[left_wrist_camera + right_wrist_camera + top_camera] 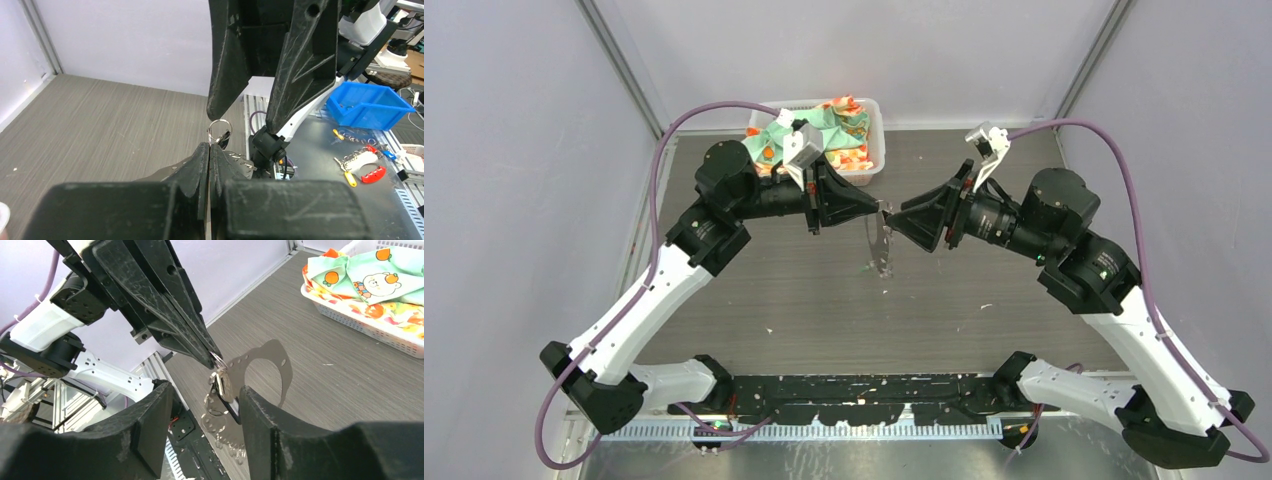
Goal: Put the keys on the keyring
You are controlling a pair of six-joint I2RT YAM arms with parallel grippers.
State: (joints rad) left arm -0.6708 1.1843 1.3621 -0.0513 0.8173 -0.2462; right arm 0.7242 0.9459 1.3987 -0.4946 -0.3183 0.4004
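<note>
My left gripper (881, 208) is shut on the keyring (882, 246), a thin grey loop with holes along its edge that hangs edge-on above the table. In the right wrist view the left gripper (213, 358) pinches the keyring (280, 360) at a small wire ring. The keys (223, 386) dangle there; the black head (233, 411) shows. A green speck, probably the green key head (867, 268), shows low on the loop. My right gripper (893, 226) is open, its jaws either side of the hanging keys (206, 388) without touching. The left wrist view shows my shut left gripper (209, 146) and the wire ring (219, 131).
A white basket (876, 150) of patterned cloth stands at the back of the table, behind the left arm; it also shows in the right wrist view (350, 322). Off the table's near edge are a blue bin (367, 102) and loose key tags (360, 162).
</note>
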